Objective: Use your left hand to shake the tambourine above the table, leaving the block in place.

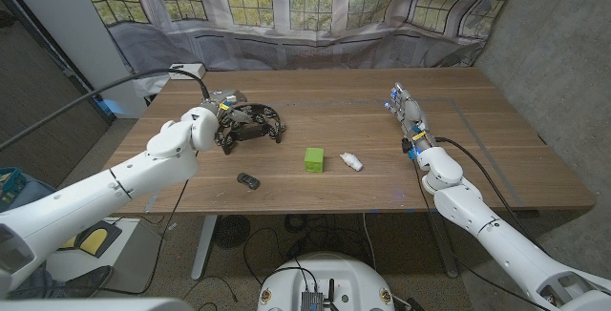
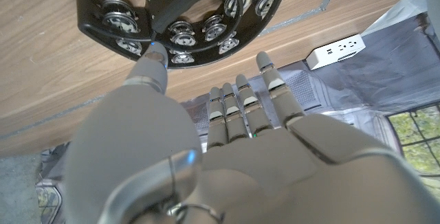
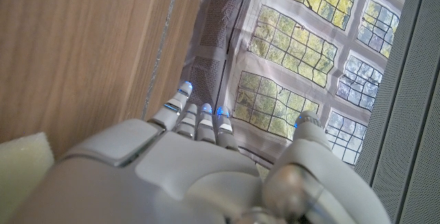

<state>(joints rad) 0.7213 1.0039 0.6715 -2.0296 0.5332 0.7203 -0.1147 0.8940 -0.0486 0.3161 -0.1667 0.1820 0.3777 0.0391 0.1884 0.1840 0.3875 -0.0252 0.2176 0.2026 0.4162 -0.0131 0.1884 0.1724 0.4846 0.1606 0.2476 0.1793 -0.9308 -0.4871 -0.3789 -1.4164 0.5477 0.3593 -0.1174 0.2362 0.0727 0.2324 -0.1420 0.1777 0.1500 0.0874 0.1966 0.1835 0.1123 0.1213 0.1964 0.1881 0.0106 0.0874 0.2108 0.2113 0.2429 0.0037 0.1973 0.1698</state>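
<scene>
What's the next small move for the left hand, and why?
Probably close the fingers on the tambourine. The left hand is at its rim with fingers straight and apart, thumb tip near the frame, nothing gripped yet. The green block sits apart on the table, so closing shouldn't disturb it.

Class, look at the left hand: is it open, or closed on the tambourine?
Open. In the left wrist view the left hand's fingers stretch straight and apart, stopping short of the tambourine, which lies on the table.

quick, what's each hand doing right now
Left hand: open, fingers straight, thumb tip at the tambourine, not gripping it.
Right hand: open, holding nothing.
</scene>
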